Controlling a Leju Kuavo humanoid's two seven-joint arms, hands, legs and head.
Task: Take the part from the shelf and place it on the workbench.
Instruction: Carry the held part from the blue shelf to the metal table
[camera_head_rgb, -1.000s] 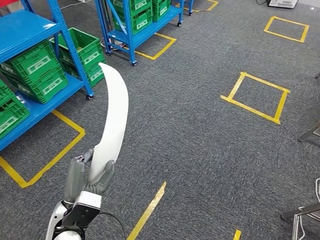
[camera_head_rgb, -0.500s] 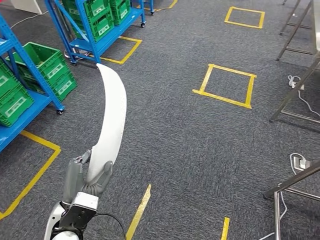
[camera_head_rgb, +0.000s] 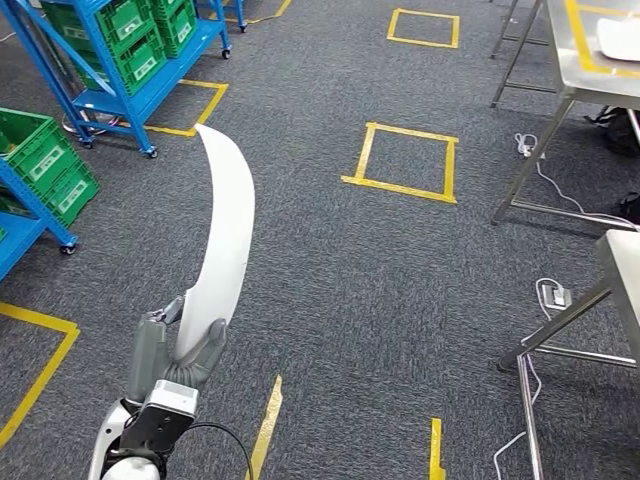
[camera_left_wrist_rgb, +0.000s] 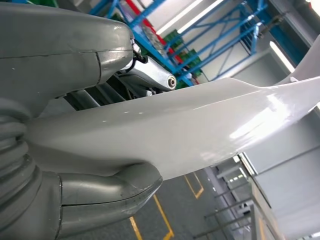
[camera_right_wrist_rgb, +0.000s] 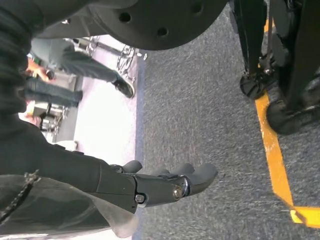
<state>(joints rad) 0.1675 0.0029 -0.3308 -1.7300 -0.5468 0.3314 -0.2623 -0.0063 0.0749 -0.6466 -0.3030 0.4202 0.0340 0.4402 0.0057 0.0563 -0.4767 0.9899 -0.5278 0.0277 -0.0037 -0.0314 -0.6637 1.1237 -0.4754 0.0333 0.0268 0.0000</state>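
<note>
— Gripped where? — Low on the left, in the left hand (camera_head_rgb: 175, 352): white curved part (camera_head_rgb: 221, 235) clamped by its lower end, raised upright over grey carpet (camera_head_rgb: 340, 270).

— And rightward? — Workbench (camera_head_rgb: 573, 60) far right. Right hand (camera_right_wrist_rgb: 166, 182) hung empty, fingers extended.

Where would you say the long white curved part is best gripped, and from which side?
At its broad lower end, where the left hand grips it now. The white part is a thin curved blade tapering to a point on top, so I would close thumb and fingers across its flat faces from below.
</note>
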